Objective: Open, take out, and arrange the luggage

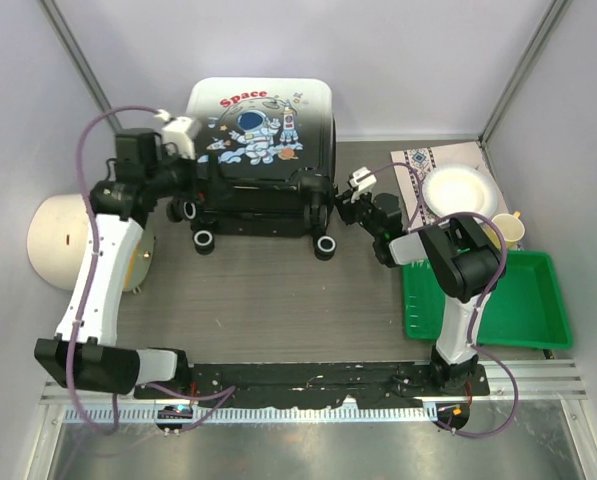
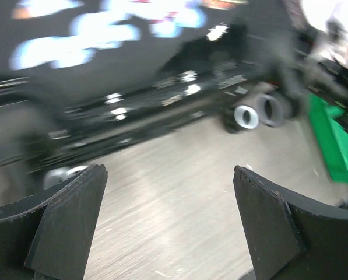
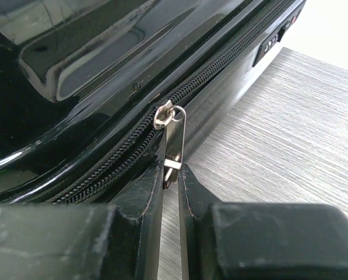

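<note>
Luggage (image 1: 261, 130) sits at the back of the bench (image 1: 278, 300), right gripper (image 3: 171, 173) pinching the zipper pull (image 3: 175, 137)
Left gripper (image 2: 168, 221) is wide open and empty near the wheels (image 2: 246, 115). I'd drag the pull along the zipper line, not outward, or it'll probably slip.

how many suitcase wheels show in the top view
At least 3: two left wheels and one right wheel, all at the luggage's near edge; more may be hidden.

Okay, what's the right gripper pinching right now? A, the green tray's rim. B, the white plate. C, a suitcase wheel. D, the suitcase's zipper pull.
D: in the right wrist view the right gripper is shut on the metal zipper pull of the luggage.
</note>
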